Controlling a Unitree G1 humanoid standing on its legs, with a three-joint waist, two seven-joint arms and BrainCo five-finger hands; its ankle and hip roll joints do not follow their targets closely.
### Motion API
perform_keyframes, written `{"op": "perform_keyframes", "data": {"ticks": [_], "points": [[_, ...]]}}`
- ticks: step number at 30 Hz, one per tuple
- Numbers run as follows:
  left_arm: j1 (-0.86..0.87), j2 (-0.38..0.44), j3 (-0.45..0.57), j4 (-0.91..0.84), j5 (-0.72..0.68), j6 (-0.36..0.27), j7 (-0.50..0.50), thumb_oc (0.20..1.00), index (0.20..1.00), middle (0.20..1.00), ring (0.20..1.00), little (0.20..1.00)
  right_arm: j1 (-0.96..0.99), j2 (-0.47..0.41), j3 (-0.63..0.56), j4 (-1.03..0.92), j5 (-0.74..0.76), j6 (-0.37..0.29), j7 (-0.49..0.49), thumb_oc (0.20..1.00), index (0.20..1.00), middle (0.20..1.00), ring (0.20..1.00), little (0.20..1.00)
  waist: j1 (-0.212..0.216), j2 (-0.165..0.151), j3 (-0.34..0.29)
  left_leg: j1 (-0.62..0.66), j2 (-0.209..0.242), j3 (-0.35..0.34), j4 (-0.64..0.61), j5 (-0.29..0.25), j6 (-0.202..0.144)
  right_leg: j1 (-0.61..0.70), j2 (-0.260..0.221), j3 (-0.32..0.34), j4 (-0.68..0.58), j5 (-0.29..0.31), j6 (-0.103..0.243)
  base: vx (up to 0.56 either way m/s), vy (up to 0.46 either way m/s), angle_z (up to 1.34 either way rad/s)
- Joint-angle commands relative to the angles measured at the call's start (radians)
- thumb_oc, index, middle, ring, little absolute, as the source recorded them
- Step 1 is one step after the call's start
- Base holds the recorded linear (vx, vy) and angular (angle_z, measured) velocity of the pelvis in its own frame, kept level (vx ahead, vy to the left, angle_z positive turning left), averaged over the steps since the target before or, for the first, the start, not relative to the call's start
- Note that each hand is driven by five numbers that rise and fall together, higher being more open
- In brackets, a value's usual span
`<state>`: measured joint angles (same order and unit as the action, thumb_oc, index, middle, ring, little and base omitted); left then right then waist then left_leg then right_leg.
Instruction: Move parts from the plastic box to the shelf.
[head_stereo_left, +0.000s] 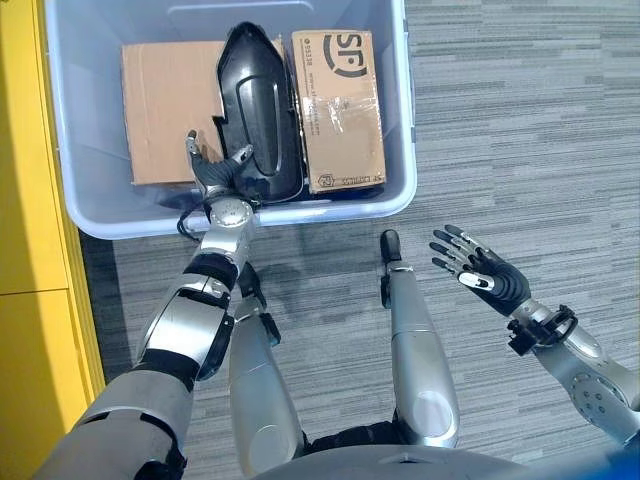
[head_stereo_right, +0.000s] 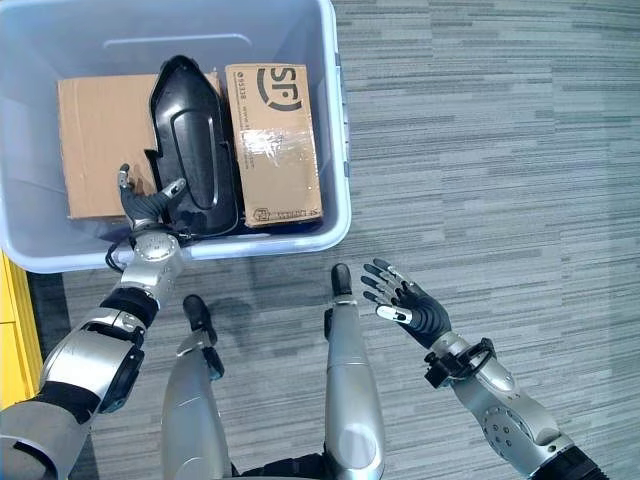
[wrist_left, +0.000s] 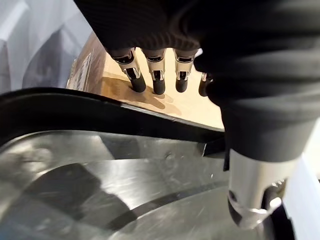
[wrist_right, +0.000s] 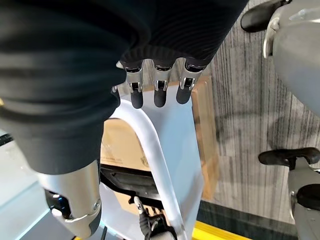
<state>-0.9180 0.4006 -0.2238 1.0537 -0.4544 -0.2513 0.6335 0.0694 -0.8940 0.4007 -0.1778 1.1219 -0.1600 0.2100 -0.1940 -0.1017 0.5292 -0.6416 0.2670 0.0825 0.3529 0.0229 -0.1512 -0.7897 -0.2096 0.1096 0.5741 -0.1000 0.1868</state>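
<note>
Here the left robot hand (head_stereo_left: 218, 172) is reaching open-fingered at the near rim of the black part (head_stereo_left: 255, 110) in the box (head_stereo_left: 400, 120), likely stiff, smooth, slippery; the right robot hand (head_stereo_left: 488, 272) is hovering spread.

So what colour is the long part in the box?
Glossy black part, clearest in the left eye view.

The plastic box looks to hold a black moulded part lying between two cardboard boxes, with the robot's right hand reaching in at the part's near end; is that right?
Not quite: it is the left hand that reaches into the plastic box at the near end of the black moulded part, as the left eye view shows. The right hand is open over the carpet, outside the box. The part does lie between two cardboard boxes.
</note>
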Motion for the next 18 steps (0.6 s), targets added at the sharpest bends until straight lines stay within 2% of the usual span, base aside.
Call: {"op": "perform_keyframes", "data": {"ticks": [1,2,8,9,11,14,15,17,18], "points": [[0.032,0.033,0.011,0.087,-0.027,0.054,-0.035,1.000,1.000,1.000,1.000,1.000,-0.024,-0.002,-0.004,-0.017,0.049,-0.021,0.001,1.000,1.000,1.000,1.000,1.000,-0.005,-0.074,-0.011,-0.163,0.015,-0.055,0.232,-0.106,0.036,0.000,0.027,-0.055,-0.030,0.028,-0.064,-0.02,-0.027,0.05],[0.011,0.048,-0.007,0.114,0.010,0.084,-0.037,1.000,1.000,1.000,1.000,1.000,-0.023,-0.003,-0.008,-0.020,0.057,-0.013,0.004,1.000,1.000,1.000,1.000,1.000,-0.009,-0.078,-0.010,-0.199,0.019,-0.062,0.274,-0.119,0.039,-0.042,0.031,-0.045,0.024,0.011,-0.071,0.00,0.000,0.00],[-0.039,0.086,-0.039,0.189,0.081,0.150,-0.069,1.000,1.000,1.000,1.000,1.000,-0.022,-0.023,-0.030,-0.034,0.065,-0.010,0.009,1.000,1.000,1.000,1.000,1.000,-0.022,-0.090,-0.010,-0.274,0.028,-0.074,0.379,-0.159,0.046,-0.139,0.042,-0.029,0.140,-0.032,-0.087,0.00,-0.022,-0.06],[-0.047,0.091,-0.050,0.202,0.095,0.159,-0.078,0.504,0.504,0.504,0.504,0.504,-0.025,-0.030,-0.033,-0.039,0.066,-0.012,0.011,1.000,1.000,1.000,1.000,1.000,-0.025,-0.093,-0.009,-0.287,0.030,-0.075,0.398,-0.164,0.047,-0.155,0.045,-0.027,0.160,-0.039,-0.090,0.01,-0.013,-0.06],[-0.054,0.092,-0.064,0.227,0.120,0.174,-0.101,0.200,0.200,0.200,0.200,0.200,-0.030,-0.036,-0.039,-0.047,0.062,-0.010,0.018,1.000,1.000,1.000,1.000,1.000,-0.031,-0.093,-0.009,-0.302,0.032,-0.077,0.422,-0.174,0.050,-0.182,0.052,-0.018,0.188,-0.050,-0.096,0.02,-0.009,-0.32],[-0.073,0.104,-0.108,0.234,0.218,0.189,-0.118,0.200,0.200,0.200,0.200,0.200,-0.040,-0.039,-0.051,-0.048,0.049,-0.015,0.029,1.000,1.000,1.000,1.000,1.000,-0.041,-0.096,-0.009,-0.306,0.037,-0.075,0.431,-0.181,0.052,-0.196,0.058,-0.014,0.205,-0.056,-0.099,0.00,-0.004,-0.15],[-0.081,0.114,-0.147,0.235,0.300,0.199,-0.133,0.200,0.200,0.200,0.200,0.200,-0.044,-0.037,-0.059,-0.039,0.044,-0.015,0.039,1.000,1.000,1.000,1.000,1.000,-0.046,-0.097,-0.009,-0.304,0.039,-0.074,0.439,-0.186,0.052,-0.199,0.061,-0.012,0.212,-0.061,-0.101,0.00,0.009,0.09],[-0.088,0.129,-0.193,0.243,0.411,0.218,-0.180,0.200,0.200,0.200,0.200,0.200,-0.048,-0.048,-0.073,-0.033,0.037,-0.014,0.063,1.000,1.000,1.000,1.000,1.000,-0.055,-0.092,-0.009,-0.269,0.043,-0.061,0.422,-0.186,0.048,-0.179,0.067,-0.008,0.206,-0.064,-0.105,0.00,0.004,-0.10],[-0.081,0.124,-0.190,0.252,0.420,0.224,-0.207,0.200,0.200,0.200,0.200,0.200,-0.042,-0.052,-0.081,-0.029,0.030,-0.008,0.072,1.000,1.000,1.000,1.000,1.000,-0.057,-0.087,-0.009,-0.236,0.043,-0.055,0.407,-0.184,0.045,-0.153,0.067,-0.008,0.198,-0.064,-0.105,0.00,0.000,0.00]]}}
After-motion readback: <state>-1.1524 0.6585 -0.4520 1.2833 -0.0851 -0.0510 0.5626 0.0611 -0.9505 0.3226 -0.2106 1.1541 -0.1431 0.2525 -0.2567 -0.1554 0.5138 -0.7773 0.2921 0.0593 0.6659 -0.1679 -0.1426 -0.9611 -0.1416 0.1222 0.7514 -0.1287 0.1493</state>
